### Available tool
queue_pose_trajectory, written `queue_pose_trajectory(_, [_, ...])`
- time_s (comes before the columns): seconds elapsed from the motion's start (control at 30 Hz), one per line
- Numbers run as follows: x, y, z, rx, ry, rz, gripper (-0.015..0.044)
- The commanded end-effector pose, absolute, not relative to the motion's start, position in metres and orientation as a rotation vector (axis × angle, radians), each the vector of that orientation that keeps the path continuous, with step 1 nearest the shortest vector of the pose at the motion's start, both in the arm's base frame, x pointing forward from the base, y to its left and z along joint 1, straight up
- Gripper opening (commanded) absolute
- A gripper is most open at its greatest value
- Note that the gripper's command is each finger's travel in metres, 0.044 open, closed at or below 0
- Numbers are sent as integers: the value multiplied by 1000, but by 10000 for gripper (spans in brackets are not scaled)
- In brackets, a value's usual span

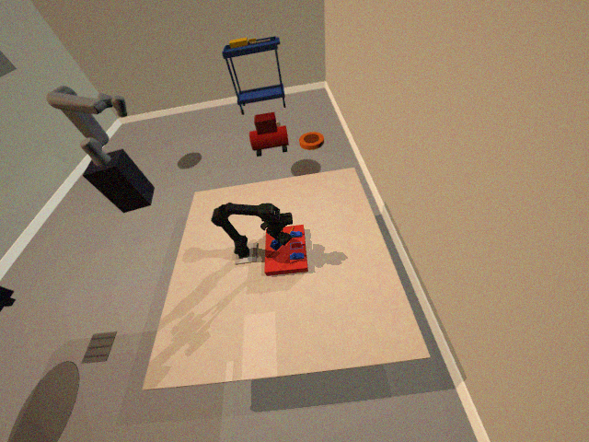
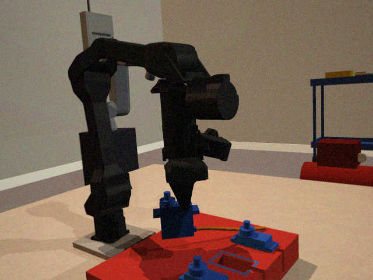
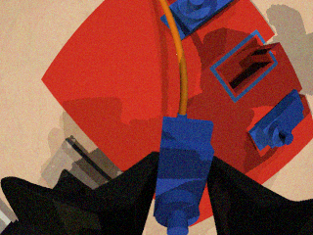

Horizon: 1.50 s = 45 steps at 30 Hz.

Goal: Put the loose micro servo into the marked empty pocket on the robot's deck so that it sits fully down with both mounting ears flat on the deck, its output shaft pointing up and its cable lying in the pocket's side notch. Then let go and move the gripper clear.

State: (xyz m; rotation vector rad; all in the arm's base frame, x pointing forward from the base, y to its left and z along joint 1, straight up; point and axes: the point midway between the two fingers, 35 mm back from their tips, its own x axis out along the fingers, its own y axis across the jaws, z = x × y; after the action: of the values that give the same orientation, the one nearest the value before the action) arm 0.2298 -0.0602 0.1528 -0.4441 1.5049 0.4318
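Note:
My gripper (image 2: pixel 185 206) (image 3: pixel 183 161) is shut on the loose blue micro servo (image 2: pixel 178 224) (image 3: pixel 183 162), which also shows small in the top view (image 1: pixel 274 244). The servo hangs upright above the red deck (image 1: pixel 285 266) (image 2: pixel 210 221) (image 3: pixel 98 73), its output shaft up. Its orange cable (image 2: pixel 217 228) (image 3: pixel 182 73) runs out from the low end of the body, over the deck. The empty pocket (image 2: pixel 235 262) (image 3: pixel 245 66) (image 1: pixel 296 246) has a blue outline and a side notch. It lies off to the right of the held servo in the exterior view.
One seated blue servo (image 2: pixel 254 239) (image 3: pixel 196 10) (image 1: pixel 296 234) and another (image 2: pixel 204 272) (image 3: pixel 279 122) (image 1: pixel 297 255) stand on either side of the pocket, their shafts sticking up. The arm's base plate (image 2: pixel 138 236) is beside the deck's edge.

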Motion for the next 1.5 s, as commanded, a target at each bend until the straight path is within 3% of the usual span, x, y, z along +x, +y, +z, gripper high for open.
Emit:
queue_pose_trajectory(0.0, [229,-61,154,-320,1526,305,0])
queue_pose_trajectory(0.57, [229,-61,154,140,1542,-144,0])
queue_pose_trajectory(0.9, [231,-61,154,158,1541,-162,0])
queue_pose_trajectory(1.47, [295,-75,156,157,1536,-162,0])
